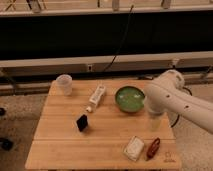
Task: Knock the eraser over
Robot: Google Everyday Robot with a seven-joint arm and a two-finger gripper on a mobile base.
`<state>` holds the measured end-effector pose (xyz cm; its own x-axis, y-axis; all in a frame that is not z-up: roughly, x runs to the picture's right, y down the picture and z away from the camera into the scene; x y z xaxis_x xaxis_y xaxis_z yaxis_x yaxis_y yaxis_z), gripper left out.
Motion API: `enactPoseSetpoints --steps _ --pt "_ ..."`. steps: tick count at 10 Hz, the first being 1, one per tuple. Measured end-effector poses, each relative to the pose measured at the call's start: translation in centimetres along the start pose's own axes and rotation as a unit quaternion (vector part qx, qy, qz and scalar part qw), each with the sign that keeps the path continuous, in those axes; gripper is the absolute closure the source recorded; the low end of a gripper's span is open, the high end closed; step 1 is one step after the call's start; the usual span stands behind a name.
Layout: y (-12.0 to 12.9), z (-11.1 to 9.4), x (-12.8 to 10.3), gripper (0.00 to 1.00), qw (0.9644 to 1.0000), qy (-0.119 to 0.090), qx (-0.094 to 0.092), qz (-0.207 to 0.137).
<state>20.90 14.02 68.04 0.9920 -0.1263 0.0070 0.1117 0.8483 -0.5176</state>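
Standing on the wooden bench (60, 150), the small black eraser (82, 122) is well to the front-left of the green bowl (129, 99), touching nothing else. The gripper (153, 122) hangs below the white arm (170, 97), just front-right of the bowl; I cannot tell whether it is wide or narrow. A white tube (96, 96) lies left of the bowl, and a clear cup (64, 84) stands farther left.

A robot lab, seemingly: plank table (60, 150) before a dark railed wall (60, 35), tool (154, 121) hanging over it.
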Motion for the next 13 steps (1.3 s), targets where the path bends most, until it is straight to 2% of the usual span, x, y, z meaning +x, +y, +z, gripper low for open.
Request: enactPoseSetpoints --steps 2,7,9,10,12,13 --pt "0.8 0.5 -2.0 0.2 0.9998 0.0 0.002 -0.019" --pt "1.5 1.1 -4.4 0.2 0.9989 0.0 0.008 -0.047" --pt "1.2 1.2 -7.3 0.2 0.9975 -0.007 0.01 -0.07" --pt "1.2 1.3 -7.9 0.2 0.9972 -0.007 0.01 -0.074" --pt "1.3 1.5 -8.3 0.3 0.9965 -0.007 0.011 -0.083" --pt "1.2 1.8 -9.0 0.42 0.9959 -0.009 0.013 -0.089"
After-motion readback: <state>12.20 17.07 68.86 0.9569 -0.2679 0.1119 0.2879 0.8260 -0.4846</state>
